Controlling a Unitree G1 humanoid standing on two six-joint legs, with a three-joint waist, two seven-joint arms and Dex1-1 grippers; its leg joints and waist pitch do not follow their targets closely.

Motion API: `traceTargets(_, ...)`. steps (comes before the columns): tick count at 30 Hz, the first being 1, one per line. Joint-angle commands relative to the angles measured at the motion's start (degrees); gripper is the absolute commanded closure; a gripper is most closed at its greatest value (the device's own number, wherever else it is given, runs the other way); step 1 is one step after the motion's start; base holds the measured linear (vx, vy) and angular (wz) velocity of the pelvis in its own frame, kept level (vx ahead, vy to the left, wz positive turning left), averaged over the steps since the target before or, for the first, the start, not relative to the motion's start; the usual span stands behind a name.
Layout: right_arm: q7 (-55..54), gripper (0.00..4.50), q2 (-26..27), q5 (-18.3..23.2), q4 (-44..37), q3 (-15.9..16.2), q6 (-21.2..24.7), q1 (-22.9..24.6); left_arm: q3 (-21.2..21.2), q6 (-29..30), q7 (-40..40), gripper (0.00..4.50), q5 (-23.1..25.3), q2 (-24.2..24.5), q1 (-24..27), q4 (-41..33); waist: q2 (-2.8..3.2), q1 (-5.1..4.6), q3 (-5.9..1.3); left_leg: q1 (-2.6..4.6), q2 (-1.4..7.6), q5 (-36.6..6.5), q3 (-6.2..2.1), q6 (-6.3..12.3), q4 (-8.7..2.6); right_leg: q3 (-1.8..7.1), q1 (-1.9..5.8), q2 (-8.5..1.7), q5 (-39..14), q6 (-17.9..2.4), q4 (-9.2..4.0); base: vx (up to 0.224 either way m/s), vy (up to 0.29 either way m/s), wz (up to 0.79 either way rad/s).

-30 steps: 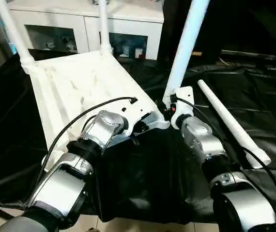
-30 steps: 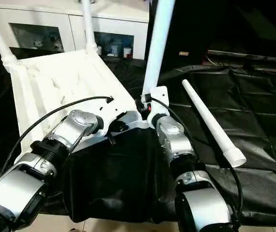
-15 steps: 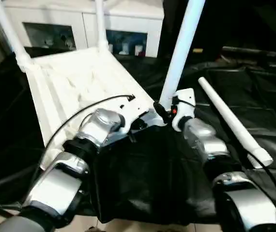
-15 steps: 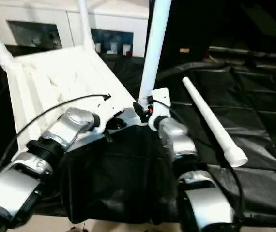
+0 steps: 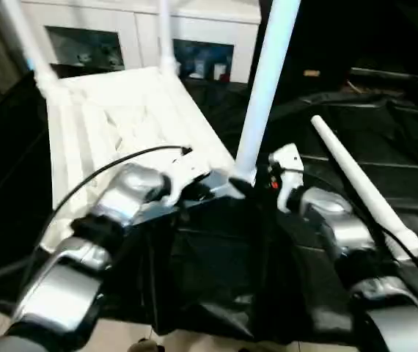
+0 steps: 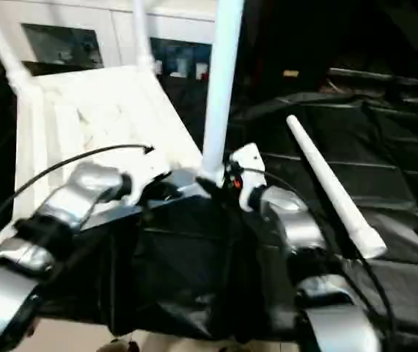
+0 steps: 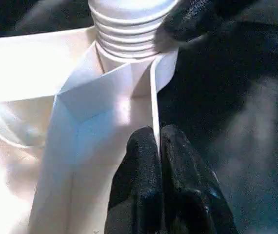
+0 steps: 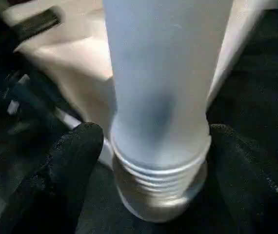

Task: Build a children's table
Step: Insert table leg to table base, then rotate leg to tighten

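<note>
Black cloth (image 5: 385,147): tabletop (image 5: 114,125), 4 legs (image 5: 359,187).

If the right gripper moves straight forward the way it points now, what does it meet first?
Most likely the upright white leg: it stands between the right gripper's open fingers, just above its threaded end. Depth is uncertain.

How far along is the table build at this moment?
Two far legs stand in the upturned tabletop. The third leg is at its corner socket, right tool open around it, left tool pinching the rim. The fourth leg lies on the black cloth.
</note>
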Motion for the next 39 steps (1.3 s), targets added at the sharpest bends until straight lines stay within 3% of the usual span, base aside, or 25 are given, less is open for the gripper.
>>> traceTargets(1,3.9,0.71,-1.5,0.8,-3.4,1.3,1.4,0.6,-0.5,-3.6,-5.2,4.5,-3.0,-0.4,-0.7,-5.1,0.63,0.25,-4.66,1.66,1.46,-10.0,-0.12,3.9,-2.68,1.72,3.58,-2.08,2.3,-16.7,-2.74,0.0,0.0,0.0)
traceTargets(7,9.7,0.71,-5.4,1.4,-8.1,2.9,3.4,2.9,-1.0,-3.6,-10.8,4.5,-4.3,1.8,1.6,-7.9,0.68,1.22,-4.46,1.84,1.53,-13.1,-0.2,1.88,-2.93,1.85,3.34,-2.34,-3.0,-15.3,-3.05,0.0,0.0,0.0)
traceTargets(17,11.0,0.71,-5.3,0.2,-9.4,4.8,3.7,3.9,-1.3,-3.8,-13.9,4.5,-4.6,3.0,3.0,-10.1,0.59,1.13,-4.57,1.59,1.32,-12.8,-0.37,0.93,-2.88,1.82,3.29,-2.37,-4.2,-14.3,-3.02,0.0,0.0,0.0)
traceTargets(19,10.8,1.08,-5.1,0.3,-9.7,5.0,4.2,4.0,-1.2,-3.7,-14.0,4.5,-4.6,3.0,3.2,-10.4,0.65,1.12,-4.61,1.58,1.29,-12.3,-0.37,1.04,-2.83,1.79,3.32,-2.3,-3.4,-14.5,-2.92,0.0,0.0,0.0)
traceTargets(22,10.8,1.1,-5.0,0.1,-10.0,5.5,4.3,4.3,-1.3,-3.7,-14.1,4.5,-4.4,3.0,3.2,-10.5,0.66,1.13,-4.68,1.58,1.26,-11.8,-0.36,1.29,-2.73,1.76,3.35,-2.26,-2.3,-14.7,-2.78,0.0,0.0,0.0)
traceTargets(24,10.9,1.43,-5.0,0.0,-10.1,5.6,4.4,4.5,-1.3,-3.7,-14.1,4.5,-4.3,3.0,3.3,-10.6,0.64,1.15,-4.66,1.56,1.24,-11.9,-0.36,1.28,-2.73,1.76,3.37,-2.26,-2.5,-14.7,-2.78,0.0,0.0,0.0)
traceTargets(30,10.8,1.71,-4.9,0.0,-10.4,5.7,4.7,4.9,-1.2,-3.7,-13.9,4.5,-4.0,3.0,3.3,-10.6,0.62,1.17,-4.73,1.58,1.22,-11.8,-0.35,1.33,-2.64,1.77,3.41,-2.26,-2.2,-14.8,-2.7,0.0,0.0,0.0)
traceTargets(34,9.0,1.73,-4.1,0.1,-9.5,5.5,4.2,5.4,-0.9,-3.3,-11.8,4.5,-3.4,2.5,3.0,-9.8,0.59,1.15,-4.71,1.6,1.21,-12.1,-0.37,1.16,-2.64,1.79,3.39,-2.32,-2.9,-14.6,-2.79,0.0,0.0,0.0)
traceTargets(36,1.6,1.73,-1.4,-1.0,-4.7,3.7,5.1,4.7,-0.1,-1.8,-6.6,4.5,-2.2,0.5,1.6,-7.2,0.64,0.98,-4.69,1.56,1.2,-12.0,-0.4,0.97,-2.66,1.81,3.3,-2.32,-3.2,-14.5,-2.78,0.0,0.0,0.0)
traceTargets(39,-5.3,1.73,1.3,-1.7,-1.2,2.1,5.3,4.0,0.6,-0.4,-0.9,4.5,-0.9,-1.8,0.0,-4.4,0.44,0.33,-4.43,1.48,1.02,-14.5,-0.56,-0.54,-2.88,1.84,3.26,-2.52,-8.0,-13.8,-3.25,0.0,0.0,0.0)
